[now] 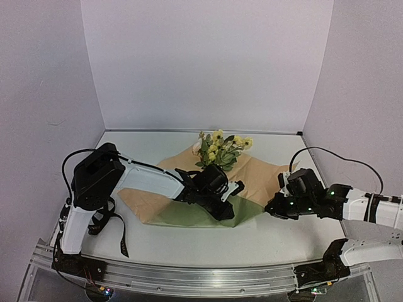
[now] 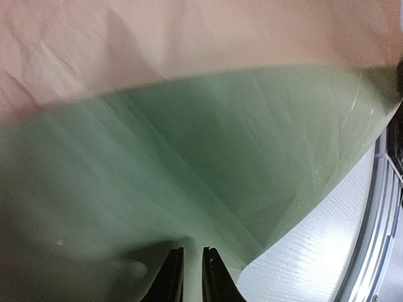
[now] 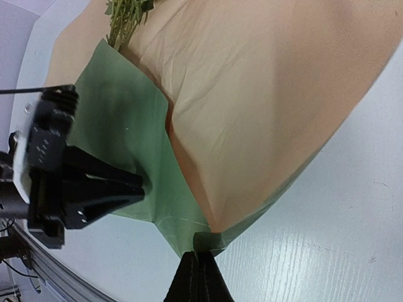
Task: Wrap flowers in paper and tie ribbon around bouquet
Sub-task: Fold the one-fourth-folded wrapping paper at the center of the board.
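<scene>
flowers point(image 1: 220, 150) lie on the far half of the paper point(image 1: 267, 173), blooms pointing far and stems running back toward me. the sheet is spread tan face up in the middle of the surface point(image 1: 277, 238), with an olive flap point(image 1: 189, 217) turned over along its near edge. my right hand point(image 3: 198, 278) is clenched on the near right corner of the sheet. my left hand point(image 2: 192, 280) is closed to a sliver, and it looks to be over the olive flap, not pinching its edge, though the close view is too blurred for me to be fully sure. my worry is the paper itself. it is thin and held at one point, so if my right hand pulls hard it could tear or slip from the pinch. dragging the sheet could also roll the loose flowers off centre, leaving a lopsided cone with the stems poking out. a hard crease set now would be difficult to undo.
</scene>
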### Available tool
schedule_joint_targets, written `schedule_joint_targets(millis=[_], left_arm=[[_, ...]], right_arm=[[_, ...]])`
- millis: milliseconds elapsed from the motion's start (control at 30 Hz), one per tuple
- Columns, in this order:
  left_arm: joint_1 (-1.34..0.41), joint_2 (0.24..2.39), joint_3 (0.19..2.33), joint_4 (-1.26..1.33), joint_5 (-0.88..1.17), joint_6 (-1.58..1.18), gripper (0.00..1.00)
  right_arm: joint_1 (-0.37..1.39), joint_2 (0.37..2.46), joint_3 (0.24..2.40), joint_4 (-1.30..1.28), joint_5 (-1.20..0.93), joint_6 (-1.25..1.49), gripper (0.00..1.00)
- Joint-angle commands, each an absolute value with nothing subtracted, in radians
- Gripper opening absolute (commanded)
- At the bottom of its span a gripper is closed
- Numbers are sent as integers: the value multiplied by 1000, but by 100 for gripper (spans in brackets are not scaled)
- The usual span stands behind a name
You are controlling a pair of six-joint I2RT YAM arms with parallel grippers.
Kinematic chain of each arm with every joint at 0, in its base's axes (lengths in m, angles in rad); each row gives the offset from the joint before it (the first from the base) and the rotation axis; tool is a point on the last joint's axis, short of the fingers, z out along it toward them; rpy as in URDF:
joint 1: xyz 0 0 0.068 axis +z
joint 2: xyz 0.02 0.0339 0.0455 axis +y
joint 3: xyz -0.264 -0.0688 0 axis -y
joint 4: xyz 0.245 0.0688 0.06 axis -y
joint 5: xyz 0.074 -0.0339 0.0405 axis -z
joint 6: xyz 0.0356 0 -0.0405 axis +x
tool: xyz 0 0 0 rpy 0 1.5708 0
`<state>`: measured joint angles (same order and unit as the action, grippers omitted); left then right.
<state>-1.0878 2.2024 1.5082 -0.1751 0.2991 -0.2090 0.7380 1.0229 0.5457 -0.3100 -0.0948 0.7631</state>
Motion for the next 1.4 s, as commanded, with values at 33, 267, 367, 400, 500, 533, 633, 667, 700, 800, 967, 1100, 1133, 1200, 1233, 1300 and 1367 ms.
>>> schedule_joint_targets(millis=[33, 267, 367, 400, 500, 533, 633, 667, 700, 800, 967, 1100, 1133, 1200, 1233, 1300, 1367], left_arm=[[-1030, 2130, 1563, -89, 339, -113, 14], [-1016, 2317, 1814, -220, 213, 75, 11], [-1014, 2379, 1888, -234, 160, 94, 11], [-1014, 2394, 1911, -232, 154, 97, 11], [-1014, 2438, 1958, -247, 136, 100, 11], [-1014, 2447, 1963, -246, 128, 100, 11], [-1014, 2465, 1965, -235, 112, 100, 11], [-1015, 2469, 1966, -233, 107, 100, 11], [-1015, 2476, 1969, -233, 104, 100, 11], [-1014, 2485, 1968, -224, 90, 94, 10], [-1014, 2435, 1937, -193, 69, 77, 10], [-1010, 2329, 1877, -163, 71, 60, 16], [-1008, 2299, 1860, -158, 81, 51, 19], [-1004, 2230, 1816, -142, 99, 26, 28], [-1003, 2194, 1787, -132, 105, 15, 32], [-1002, 2119, 1719, -105, 121, -34, 37], [-1000, 2036, 1622, -79, 125, -80, 38]], right_arm=[[746, 1022, 559, -330, -91, 741, 0], [746, 1037, 567, -331, -119, 739, 0], [747, 1037, 572, -339, -128, 735, 0], [747, 1038, 574, -344, -131, 733, 0], [747, 1038, 584, -357, -132, 732, 0], [747, 1037, 587, -363, -133, 729, 0], [747, 1035, 597, -378, -130, 722, 0], [747, 1034, 599, -382, -129, 721, 0], [748, 1034, 602, -384, -128, 719, 0], [747, 1036, 606, -392, -126, 716, 0], [747, 1039, 613, -405, -119, 708, 0], [748, 1043, 632, -457, -92, 698, 0], [749, 1043, 636, -470, -83, 695, 0], [751, 1043, 643, -492, -64, 687, 0], [753, 1043, 648, -504, -56, 682, 0], [757, 1045, 662, -535, -43, 670, 0], [763, 1049, 680, -562, -31, 652, 0]])
